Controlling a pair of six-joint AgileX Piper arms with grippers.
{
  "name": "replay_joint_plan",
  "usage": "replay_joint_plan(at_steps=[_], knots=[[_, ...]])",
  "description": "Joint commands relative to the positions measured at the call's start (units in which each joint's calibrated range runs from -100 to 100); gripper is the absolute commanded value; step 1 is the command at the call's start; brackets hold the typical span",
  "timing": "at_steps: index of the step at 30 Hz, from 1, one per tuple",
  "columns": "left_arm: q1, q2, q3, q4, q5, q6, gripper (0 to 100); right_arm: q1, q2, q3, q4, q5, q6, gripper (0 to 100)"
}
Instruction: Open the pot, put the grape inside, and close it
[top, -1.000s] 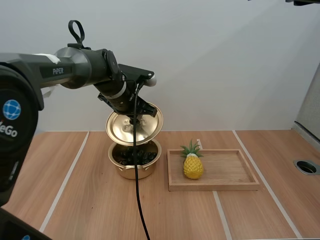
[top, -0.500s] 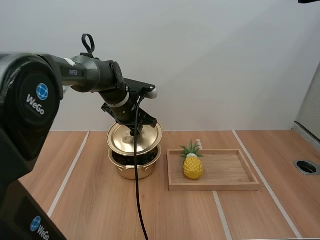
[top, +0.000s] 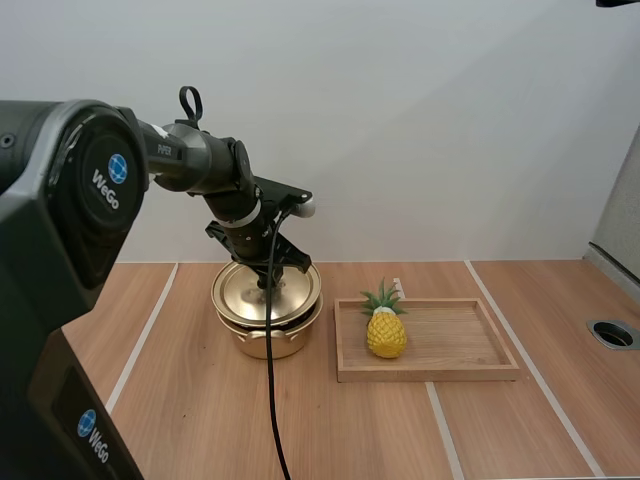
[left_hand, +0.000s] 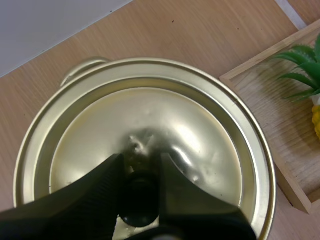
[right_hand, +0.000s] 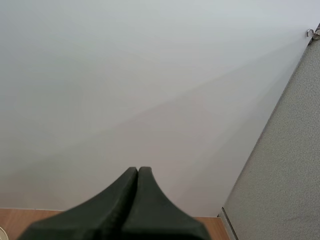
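Observation:
A gold pot (top: 266, 338) stands on the table left of the wooden tray. Its gold lid (top: 262, 293) is held just above the rim and covers the inside, so the grapes are hidden. My left gripper (top: 271, 274) is directly above the lid, shut on the lid's black knob (left_hand: 138, 195); its two fingers (left_hand: 102, 180) pinch the knob from both sides over the lid (left_hand: 150, 130). One pot handle (left_hand: 82, 68) pokes out past the lid's rim. My right gripper (right_hand: 137, 172) is shut on nothing, its fingers lying together in front of a plain wall.
A wooden tray (top: 470, 345) sits right of the pot with a small yellow pineapple (top: 386, 328) at its left end. The tray's corner (left_hand: 260, 75) and the pineapple's green leaves (left_hand: 300, 65) lie close to the pot. A round hole (top: 612, 333) is at the table's right edge.
My left gripper has come down with the lid, from tilted above the open pot to just above its rim. The dark grapes seen inside a second ago are now covered.

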Motion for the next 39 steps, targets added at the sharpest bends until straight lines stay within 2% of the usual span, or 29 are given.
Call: replay_joint_plan(at_steps=[1,39], knots=[[0.12,-0.2,-0.1,0.5,-0.2,0.2,0,-0.3,-0.7,-0.3,0.0,-0.3,0.0,0],[0.12,7.1,0.1,0.5,0.3,2.2,0,-0.3,-0.7,-0.3,0.5,1.8,0.0,0]])
